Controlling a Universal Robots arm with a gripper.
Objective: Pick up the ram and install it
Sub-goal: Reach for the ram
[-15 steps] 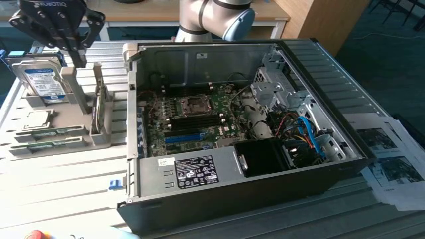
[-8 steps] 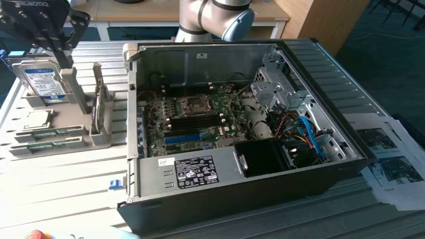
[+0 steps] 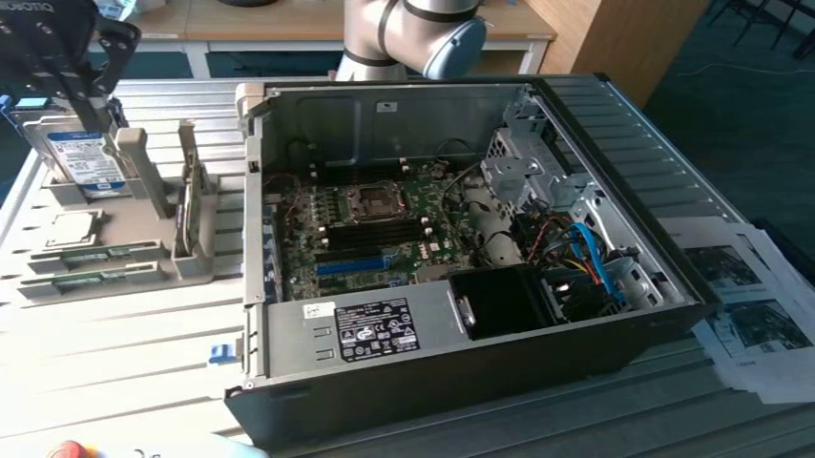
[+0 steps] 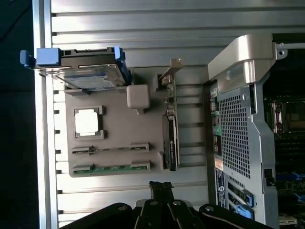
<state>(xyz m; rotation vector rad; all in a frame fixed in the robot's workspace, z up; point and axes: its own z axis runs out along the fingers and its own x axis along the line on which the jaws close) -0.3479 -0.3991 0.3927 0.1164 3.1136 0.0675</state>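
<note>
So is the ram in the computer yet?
Not yet. Nothing looks done: the ram lies in the grey tray, outside the computer. The tool hovers near the tray with no ram in it. Picking up and installing are both left.

Pale ribbed metal table (image 3: 114,334) here, slats running across it; on it, towards the exterior view's left, a grey parts holder (image 3: 140,239) sits flat on the slats; just beside that, the big open computer case (image 3: 446,382) lies on its side, filling the middle; at the exterior view's right, printed papers (image 3: 751,315) are spread by the case; a small blue piece (image 3: 223,353) sits at the case's near corner; something red (image 3: 64,448) at the near edge, too cut off to tell.
</note>
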